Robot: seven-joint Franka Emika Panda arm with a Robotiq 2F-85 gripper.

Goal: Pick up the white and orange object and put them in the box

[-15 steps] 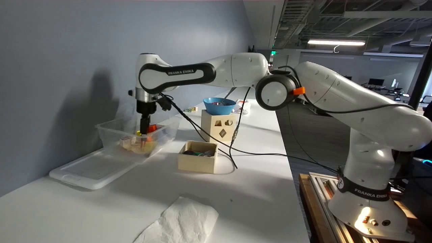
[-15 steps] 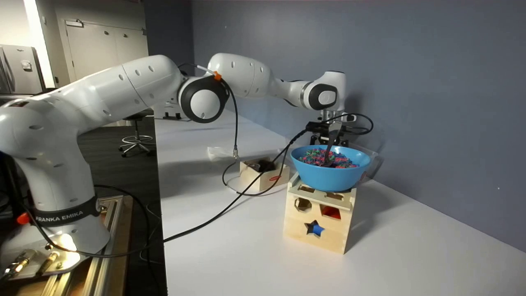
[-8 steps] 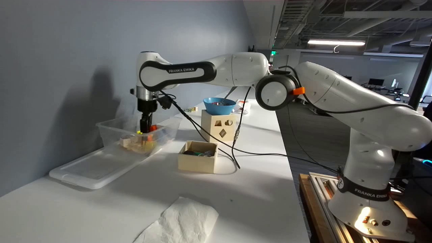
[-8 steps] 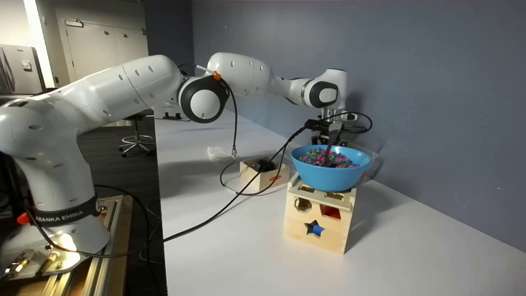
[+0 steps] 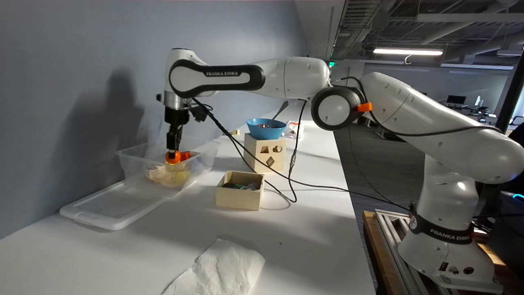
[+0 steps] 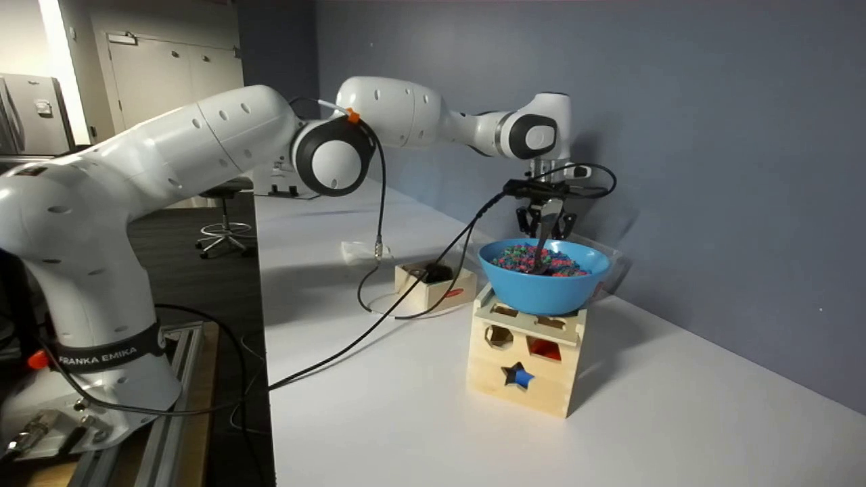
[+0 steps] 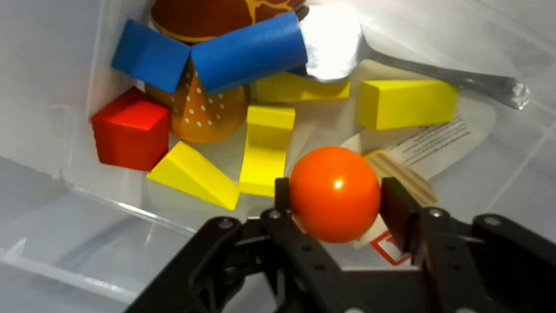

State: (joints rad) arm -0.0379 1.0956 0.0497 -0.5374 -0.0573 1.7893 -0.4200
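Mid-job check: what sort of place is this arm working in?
Likely an open office or lab: the exterior views show a distant monitor, a strip light overhead and what looks like a fridge.

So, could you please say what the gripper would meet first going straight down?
Probably the striped tan piece in the clear bin, with the orange ball held in the gripper touching first; depth is unclear.
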